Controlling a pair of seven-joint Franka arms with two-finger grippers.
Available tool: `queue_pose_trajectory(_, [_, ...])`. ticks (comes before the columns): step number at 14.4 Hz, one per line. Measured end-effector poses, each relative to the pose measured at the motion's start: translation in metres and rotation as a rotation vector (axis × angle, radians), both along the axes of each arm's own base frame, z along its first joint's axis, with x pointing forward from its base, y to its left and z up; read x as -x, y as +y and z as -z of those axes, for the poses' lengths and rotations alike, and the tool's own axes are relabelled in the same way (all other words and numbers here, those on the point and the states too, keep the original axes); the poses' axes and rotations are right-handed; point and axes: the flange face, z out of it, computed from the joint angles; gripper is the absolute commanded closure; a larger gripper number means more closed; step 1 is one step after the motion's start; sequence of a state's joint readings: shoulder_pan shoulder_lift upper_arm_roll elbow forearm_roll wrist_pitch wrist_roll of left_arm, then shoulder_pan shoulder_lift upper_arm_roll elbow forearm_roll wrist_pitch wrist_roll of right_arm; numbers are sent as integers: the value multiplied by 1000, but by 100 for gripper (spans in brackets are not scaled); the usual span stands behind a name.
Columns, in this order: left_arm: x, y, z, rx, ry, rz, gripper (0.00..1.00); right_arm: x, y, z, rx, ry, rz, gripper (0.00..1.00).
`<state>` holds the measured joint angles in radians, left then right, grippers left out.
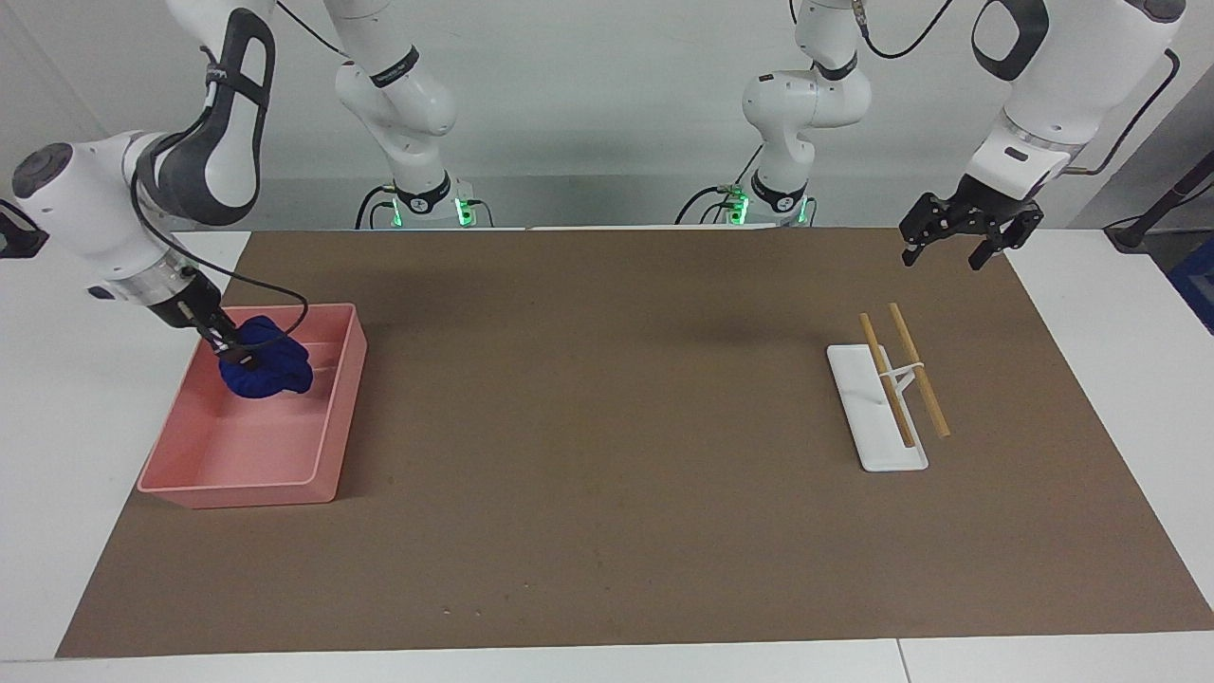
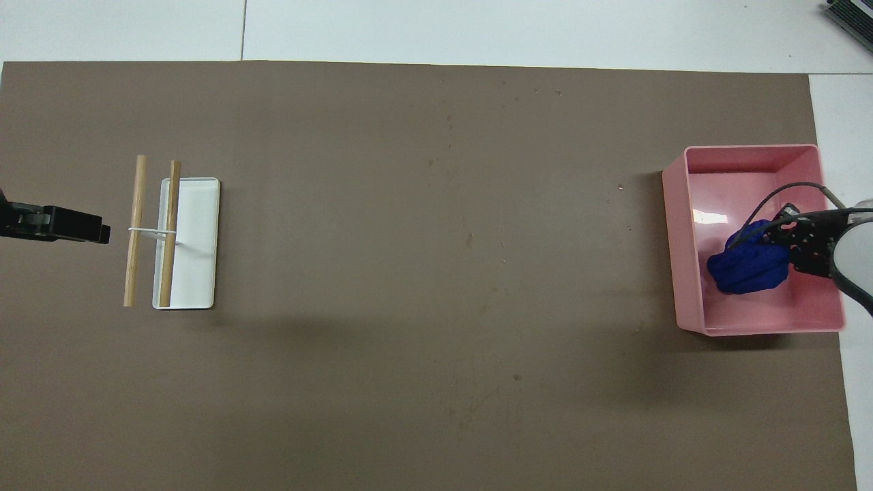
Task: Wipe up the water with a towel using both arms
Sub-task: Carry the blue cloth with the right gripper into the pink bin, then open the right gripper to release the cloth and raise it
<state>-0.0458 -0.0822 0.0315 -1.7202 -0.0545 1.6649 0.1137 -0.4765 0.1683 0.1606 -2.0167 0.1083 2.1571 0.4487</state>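
The towel [image 1: 268, 372] [image 2: 747, 268] is a royal-blue crumpled lump inside the pink tray [image 1: 322, 455] [image 2: 672, 239], in the half nearer the robots. My right gripper [image 1: 232, 359] [image 2: 784, 256] is shut on it and reaches almost straight down into the tray. I cannot tell whether the towel rests on the tray's floor. My left gripper [image 1: 948, 254] [image 2: 102, 232] hangs open and empty over the mat at the left arm's end of the table, and that arm waits. No water is in view.
A small white tray [image 1: 873, 417] [image 2: 198, 239] lies on the brown mat [image 1: 607, 427] toward the left arm's end. Two wooden sticks [image 1: 918, 370] [image 2: 135, 230] joined by a white band lie on and beside it.
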Motion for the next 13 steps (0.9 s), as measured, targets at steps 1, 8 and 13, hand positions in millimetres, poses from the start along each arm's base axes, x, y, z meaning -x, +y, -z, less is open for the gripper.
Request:
queue_pose_trajectory(1, [0, 0, 0, 0, 0, 1, 0, 2, 1, 4, 17, 0, -32, 59])
queue_pose_trajectory(8, [0, -1, 0, 0, 0, 2, 0, -4, 19, -24, 43, -29, -184, 0])
queue_pose_trajectory(13, [0, -1, 0, 0, 0, 2, 0, -11, 97, -120, 124, -4, -412, 0])
